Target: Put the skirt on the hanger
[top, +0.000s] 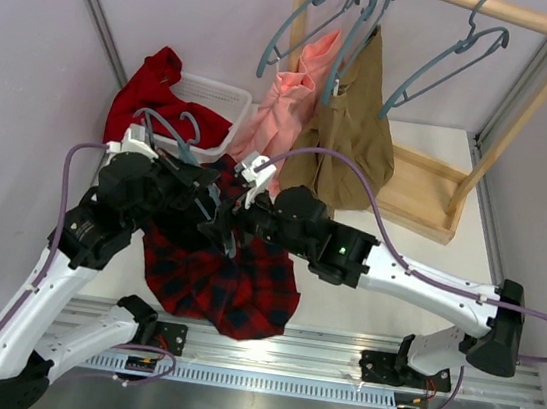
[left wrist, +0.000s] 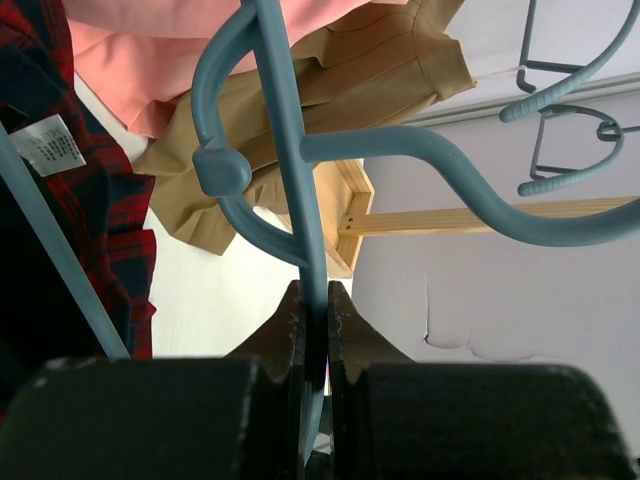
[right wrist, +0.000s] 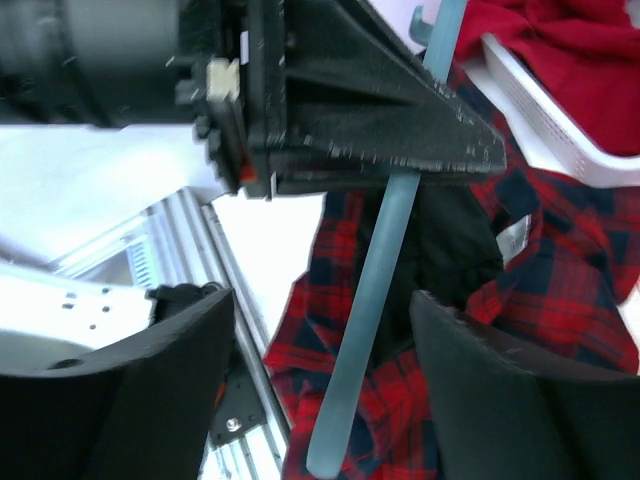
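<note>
Twice confirmed left gripper (left wrist: 318,300) clamped tight on hanger (left wrist: 294,180) stem. Found right gripper (right wrist: 322,305) spread apart, hanger bar between its fingers, skirt (right wrist: 560,300) just behind.

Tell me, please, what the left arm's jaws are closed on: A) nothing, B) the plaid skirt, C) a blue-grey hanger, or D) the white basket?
C: in the left wrist view, the left jaws are pinched shut on the hanger, its thin bar running up between them.
</note>
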